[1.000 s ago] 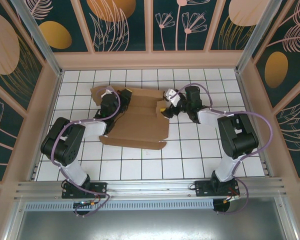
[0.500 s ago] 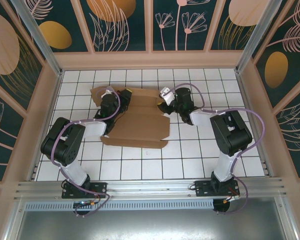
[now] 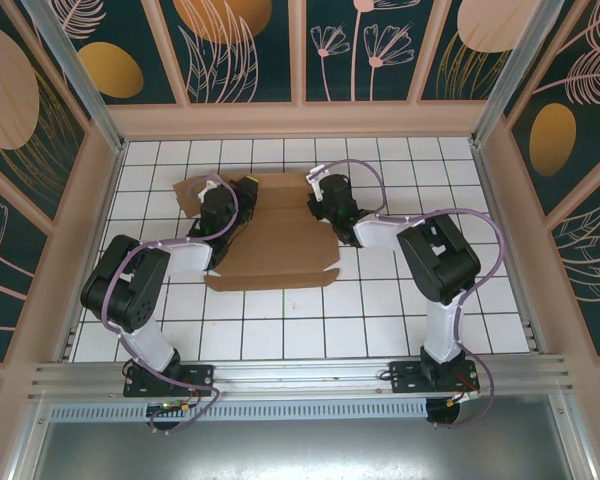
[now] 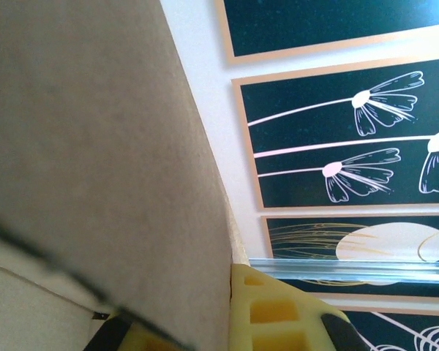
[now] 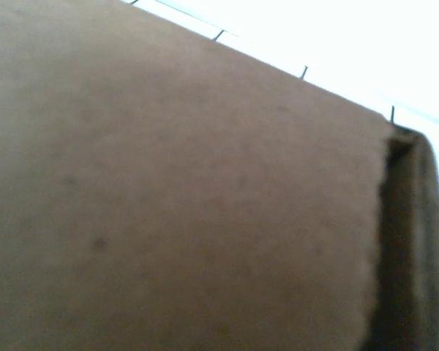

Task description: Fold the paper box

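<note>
Spread mostly flat on the white tiled table point(image 3: 380, 300), toward the far wall and between both arms: the paper box point(image 3: 280, 245). Reached at its far left part by the left gripper point(image 3: 238, 195), just beside a small side flap point(image 3: 188, 190). In the left wrist view, pinched edge-on between yellow pads point(image 4: 267, 311), with the board standing upright close to the lens; jaws clamped together on the cardboard. Met at its far right corner by the right gripper point(image 3: 318, 200). In the right wrist view, pressed up near the lens, blurred and brown, with a dark notch at the right end and tiles past the top edge. Impossible to tell whether those jaws stand apart or grip the board.
</note>
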Tool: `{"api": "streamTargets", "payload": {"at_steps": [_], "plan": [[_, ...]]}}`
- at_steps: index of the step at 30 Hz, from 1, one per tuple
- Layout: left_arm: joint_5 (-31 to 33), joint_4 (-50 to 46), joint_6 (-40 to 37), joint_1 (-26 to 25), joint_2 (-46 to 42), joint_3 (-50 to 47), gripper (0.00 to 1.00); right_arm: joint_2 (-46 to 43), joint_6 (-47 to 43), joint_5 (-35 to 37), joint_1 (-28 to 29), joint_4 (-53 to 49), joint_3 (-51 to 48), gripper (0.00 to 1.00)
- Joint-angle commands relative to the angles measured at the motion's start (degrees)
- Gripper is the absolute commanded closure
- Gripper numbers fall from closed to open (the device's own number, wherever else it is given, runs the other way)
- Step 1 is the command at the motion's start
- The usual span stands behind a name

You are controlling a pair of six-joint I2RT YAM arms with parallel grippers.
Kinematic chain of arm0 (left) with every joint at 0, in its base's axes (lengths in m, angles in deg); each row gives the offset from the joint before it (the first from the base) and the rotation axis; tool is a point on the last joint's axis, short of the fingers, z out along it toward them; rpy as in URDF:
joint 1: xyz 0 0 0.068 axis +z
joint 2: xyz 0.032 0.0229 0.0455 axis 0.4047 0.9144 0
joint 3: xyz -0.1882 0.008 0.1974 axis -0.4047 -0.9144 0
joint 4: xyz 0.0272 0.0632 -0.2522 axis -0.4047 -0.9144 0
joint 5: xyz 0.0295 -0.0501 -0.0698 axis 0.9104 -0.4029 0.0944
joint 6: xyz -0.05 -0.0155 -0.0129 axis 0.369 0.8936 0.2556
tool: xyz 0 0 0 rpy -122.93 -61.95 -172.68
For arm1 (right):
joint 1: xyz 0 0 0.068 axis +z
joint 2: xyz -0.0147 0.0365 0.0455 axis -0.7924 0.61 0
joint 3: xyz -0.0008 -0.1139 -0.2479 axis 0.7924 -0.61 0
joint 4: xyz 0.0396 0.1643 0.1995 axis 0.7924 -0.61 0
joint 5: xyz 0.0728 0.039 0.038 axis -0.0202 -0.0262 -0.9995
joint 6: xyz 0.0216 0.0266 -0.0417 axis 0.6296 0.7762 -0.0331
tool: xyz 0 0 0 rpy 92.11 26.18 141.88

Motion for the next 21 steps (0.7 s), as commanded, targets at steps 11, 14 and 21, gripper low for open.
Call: {"api": "streamTargets", "payload": {"at_steps": [11, 14, 21], "plan": [[-0.82, -8.64, 1.71, -0.8, -2.81, -3.77, 1.0, 5.05, 11.43, 16.59, 2.41, -8.49, 5.21, 1.0], [-0.12, -9.27, 1.9, -0.96, -3.49, -3.74, 1.0, 7.27, 17.69, 20.55, 2.4, -16.01, 9.95, 1.0], [0.95, -10.77, 2.23, -1.52, -3.4, -3.27, 1.0, 11.62, 29.25, 23.67, 2.92, -28.62, 19.02, 1.0]]}}
